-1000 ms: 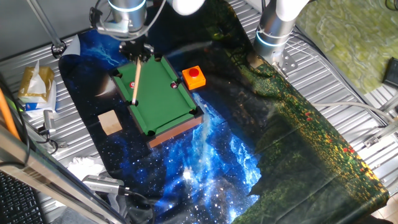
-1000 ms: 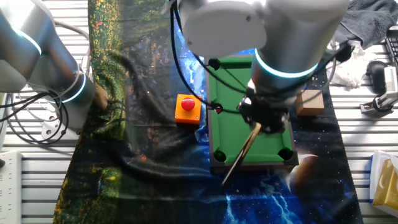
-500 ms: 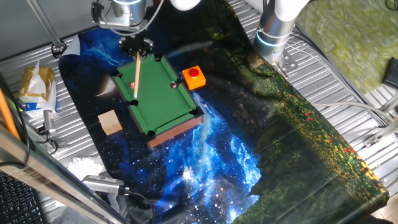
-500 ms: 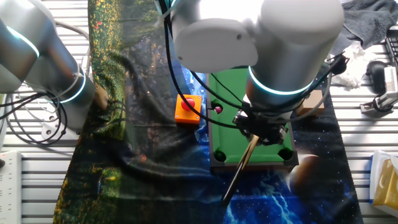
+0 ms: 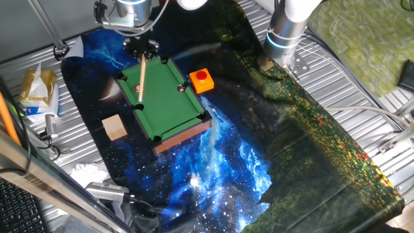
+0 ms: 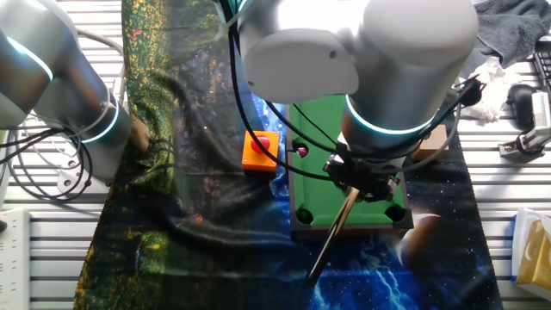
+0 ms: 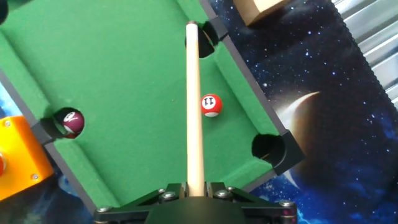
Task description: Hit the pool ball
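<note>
The bright red pool ball [image 7: 211,104] with a white spot lies on the green mini pool table [image 7: 124,93], just right of the cue's shaft. It shows as a small red dot in one fixed view [image 5: 138,88]. My gripper [image 7: 194,190] is shut on a wooden cue stick [image 7: 193,106] that points along the felt, its tip near a side pocket. In one fixed view the gripper [image 5: 142,50] hangs over the table's far end with the cue [image 5: 141,79]. In the other fixed view the arm hides the ball; the cue [image 6: 336,228] slants down past the table's near rail.
A darker maroon ball [image 7: 69,122] sits at a side pocket. A red button on an orange base [image 5: 202,80] stands beside the table [image 5: 165,97]. A wooden block [image 5: 114,126] lies on the starry cloth. A second arm's base [image 5: 284,35] stands at the back.
The gripper and cue pulled back toward the table's far end between one second and half a second ago. Since then nothing has visibly moved.
</note>
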### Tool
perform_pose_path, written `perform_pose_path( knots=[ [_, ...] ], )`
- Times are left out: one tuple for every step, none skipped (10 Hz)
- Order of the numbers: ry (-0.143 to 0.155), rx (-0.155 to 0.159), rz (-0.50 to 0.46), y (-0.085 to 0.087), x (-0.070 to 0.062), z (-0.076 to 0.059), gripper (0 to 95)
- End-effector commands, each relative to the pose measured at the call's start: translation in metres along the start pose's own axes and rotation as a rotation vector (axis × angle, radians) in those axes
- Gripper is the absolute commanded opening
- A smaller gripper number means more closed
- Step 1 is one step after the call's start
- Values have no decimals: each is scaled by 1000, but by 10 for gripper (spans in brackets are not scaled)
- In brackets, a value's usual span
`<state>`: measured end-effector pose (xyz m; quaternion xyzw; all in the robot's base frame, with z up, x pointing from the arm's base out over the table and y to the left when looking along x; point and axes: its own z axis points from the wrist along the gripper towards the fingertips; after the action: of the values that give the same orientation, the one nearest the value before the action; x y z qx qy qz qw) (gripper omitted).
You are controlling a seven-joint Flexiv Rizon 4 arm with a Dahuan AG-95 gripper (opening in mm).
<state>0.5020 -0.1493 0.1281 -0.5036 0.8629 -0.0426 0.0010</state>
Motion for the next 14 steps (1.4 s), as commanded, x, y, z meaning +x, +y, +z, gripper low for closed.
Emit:
perform_pose_path(
  knots=[
    [1, -1, 80, 0, 0, 0, 0],
    [3, -4, 103, 0, 0, 0, 0],
    [-9, -13, 113, 0, 0, 0, 0],
    [-58, -46, 153, 0, 0, 0, 0],
    [-75, -58, 187, 0, 0, 0, 0],
    [-72, -60, 229, 0, 0, 0, 0],
    [-54, -53, 284, 0, 0, 0, 0],
    [-41, -44, 327, 0, 0, 0, 0],
    [-28, -34, 397, 0, 0, 0, 0],
    [-19, -30, 436, 0, 0, 0, 0],
    [-9, -26, 474, 0, 0, 0, 0],
    [-2, -21, 500, 0, 0, 0, 0],
    [1, -19, 516, 0, 0, 0, 0],
    [2, -18, 516, 0, 0, 0, 0]
  ],
)
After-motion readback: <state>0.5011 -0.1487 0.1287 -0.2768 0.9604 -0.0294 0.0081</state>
